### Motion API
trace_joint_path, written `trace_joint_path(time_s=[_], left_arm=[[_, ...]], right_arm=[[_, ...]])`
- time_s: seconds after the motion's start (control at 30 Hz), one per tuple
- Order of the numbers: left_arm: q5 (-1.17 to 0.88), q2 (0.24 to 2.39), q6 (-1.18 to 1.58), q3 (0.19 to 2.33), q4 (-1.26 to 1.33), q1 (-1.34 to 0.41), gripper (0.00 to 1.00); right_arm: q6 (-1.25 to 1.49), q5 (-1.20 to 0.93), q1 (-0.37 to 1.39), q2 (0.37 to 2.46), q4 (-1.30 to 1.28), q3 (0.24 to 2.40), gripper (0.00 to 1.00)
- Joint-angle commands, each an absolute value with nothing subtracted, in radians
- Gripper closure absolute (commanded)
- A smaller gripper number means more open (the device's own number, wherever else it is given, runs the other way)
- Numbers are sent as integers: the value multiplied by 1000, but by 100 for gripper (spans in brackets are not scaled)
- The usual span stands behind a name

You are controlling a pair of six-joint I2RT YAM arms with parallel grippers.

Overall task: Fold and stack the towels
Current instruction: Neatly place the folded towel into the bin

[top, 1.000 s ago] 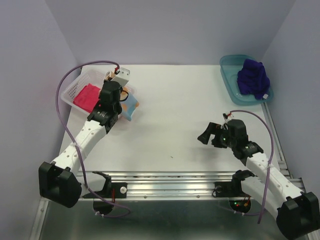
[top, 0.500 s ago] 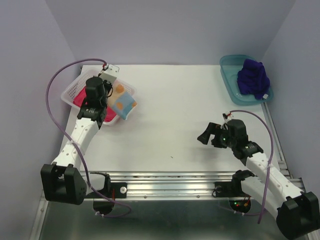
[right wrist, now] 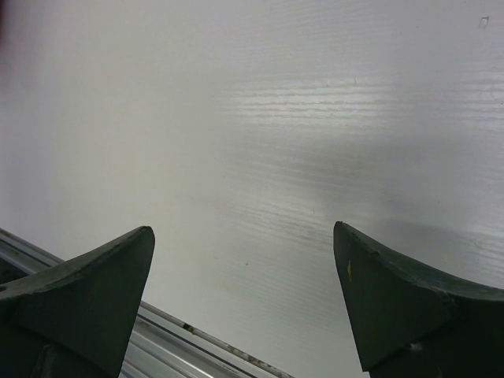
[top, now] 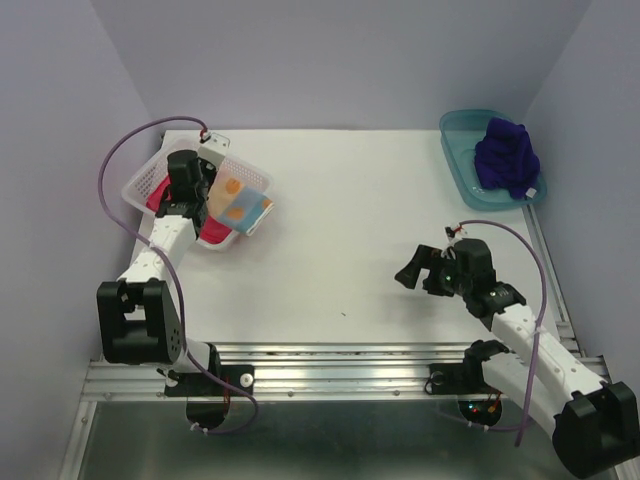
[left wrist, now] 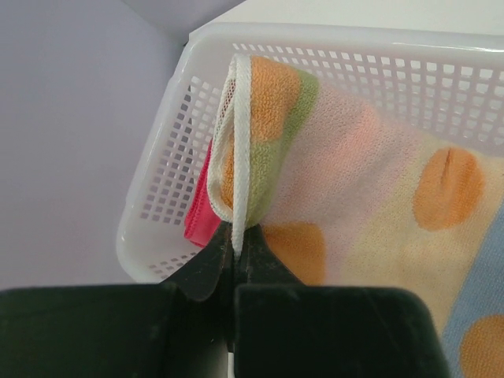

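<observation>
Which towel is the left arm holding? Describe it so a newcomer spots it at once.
At the far left corner of the table sits a white perforated basket. Over its right end hangs the polka-dot towel, its hem pinched by the left gripper. Unlike the plain pink towel beside it, it is pale with orange dots and a blue patch.

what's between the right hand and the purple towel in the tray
Nothing visible: only table surface lies between the open right hand and the purple towel, apart from the teal tray's rim around it.
</observation>
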State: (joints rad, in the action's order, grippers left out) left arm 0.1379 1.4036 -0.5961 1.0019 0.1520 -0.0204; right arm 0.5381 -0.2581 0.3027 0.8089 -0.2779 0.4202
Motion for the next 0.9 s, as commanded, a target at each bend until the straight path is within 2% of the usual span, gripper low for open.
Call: trace_joint_path(time_s=[0.0, 0.37, 0.87], left_arm=[[80, 1419, -627, 1089, 206, 21, 100], [6, 1529, -689, 1141, 175, 84, 100], [-35, 1634, -732, 1227, 124, 146, 100]], right_arm=[[528, -235, 311, 824, -253, 442, 0], [528, -193, 311, 907, -299, 474, 0], [537, -146, 311, 908, -331, 486, 0]])
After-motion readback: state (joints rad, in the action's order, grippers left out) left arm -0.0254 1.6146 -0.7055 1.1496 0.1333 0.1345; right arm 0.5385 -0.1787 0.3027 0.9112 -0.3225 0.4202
